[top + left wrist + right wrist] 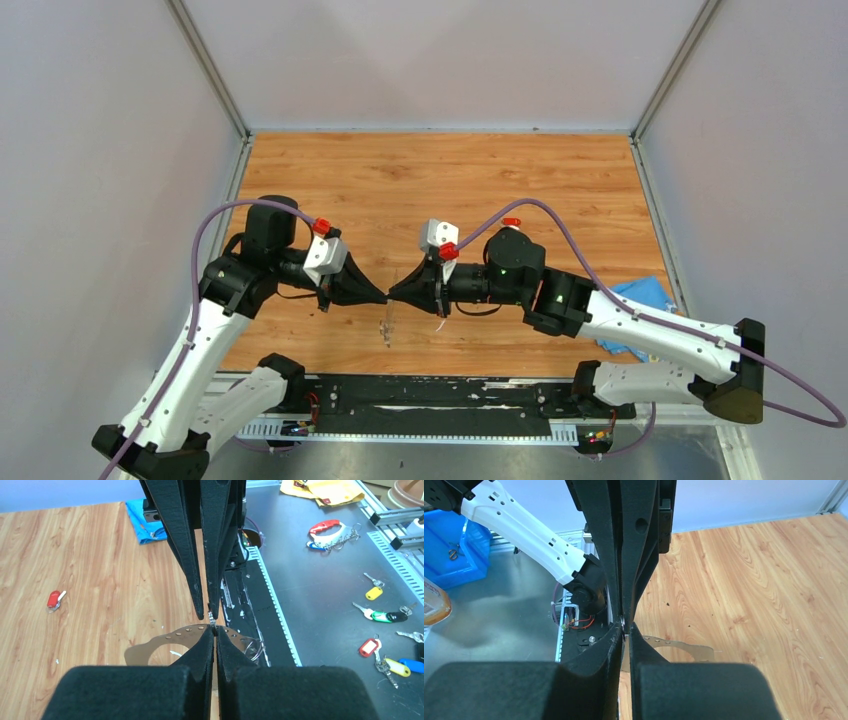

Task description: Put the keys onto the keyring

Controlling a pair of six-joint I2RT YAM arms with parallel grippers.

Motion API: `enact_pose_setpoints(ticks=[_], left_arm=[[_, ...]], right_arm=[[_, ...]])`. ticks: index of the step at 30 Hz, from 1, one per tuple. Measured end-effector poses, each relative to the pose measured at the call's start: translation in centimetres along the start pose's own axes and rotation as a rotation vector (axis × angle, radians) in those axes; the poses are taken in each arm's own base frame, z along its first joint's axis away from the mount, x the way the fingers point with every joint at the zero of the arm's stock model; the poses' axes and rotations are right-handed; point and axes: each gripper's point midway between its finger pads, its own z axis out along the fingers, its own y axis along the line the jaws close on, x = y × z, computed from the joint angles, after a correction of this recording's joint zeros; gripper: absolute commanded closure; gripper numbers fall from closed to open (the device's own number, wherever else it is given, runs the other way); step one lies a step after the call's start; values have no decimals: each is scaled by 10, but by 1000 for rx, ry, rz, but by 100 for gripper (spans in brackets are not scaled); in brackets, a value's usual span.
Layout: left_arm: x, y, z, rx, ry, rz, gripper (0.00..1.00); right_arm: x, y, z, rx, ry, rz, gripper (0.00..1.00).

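The keyring [160, 644] is a thin grey plate ring with small holes. It hangs on edge under the two meeting grippers and shows as a thin line in the top view [388, 328] and behind my right fingers [684, 647]. My left gripper [215, 630] is shut on its top edge. My right gripper [625, 626] meets it tip to tip [393, 294] and is closing on a tiny shiny metal piece [211, 616]; I cannot tell if that is a key. The red-headed key [54, 600] lies on the wood, apart. The blue-headed key lies on the metal bench.
A blue cloth [640, 300] lies under the right arm at the table's right edge. A thin white sliver [440, 322] lies on the wood near the ring. Thin wire loops [255, 647] show beside the ring. Other tagged keys [385, 616] lie on the metal bench off the table.
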Motion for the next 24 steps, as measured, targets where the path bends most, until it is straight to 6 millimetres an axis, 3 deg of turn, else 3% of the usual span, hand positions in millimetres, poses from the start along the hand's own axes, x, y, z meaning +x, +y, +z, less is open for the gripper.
enact_pose_setpoints(ticks=[3, 6, 9, 11, 16, 18, 19, 24], left_arm=[[-1, 0, 0, -1, 0, 1, 100], [-2, 0, 0, -1, -1, 4, 100], [-3, 0, 0, -2, -2, 8, 100], [-3, 0, 0, -2, -2, 9, 100], [-3, 1, 0, -3, -1, 10, 100], [-3, 2, 0, -5, 0, 11, 72], [-3, 3, 0, -7, 0, 20, 66], [0, 8, -3, -61, 29, 71, 58]], right_arm=[[2, 0, 1, -1, 7, 5, 80], [4, 0, 0, 1, 15, 8, 79], [5, 0, 0, 2, 16, 8, 86], [4, 0, 0, 2, 16, 8, 98], [5, 0, 0, 3, 21, 12, 100], [5, -1, -2, 11, 47, 19, 99], [5, -2, -2, 19, 74, 25, 99], [-3, -17, 2, 83, 255, 40, 100]])
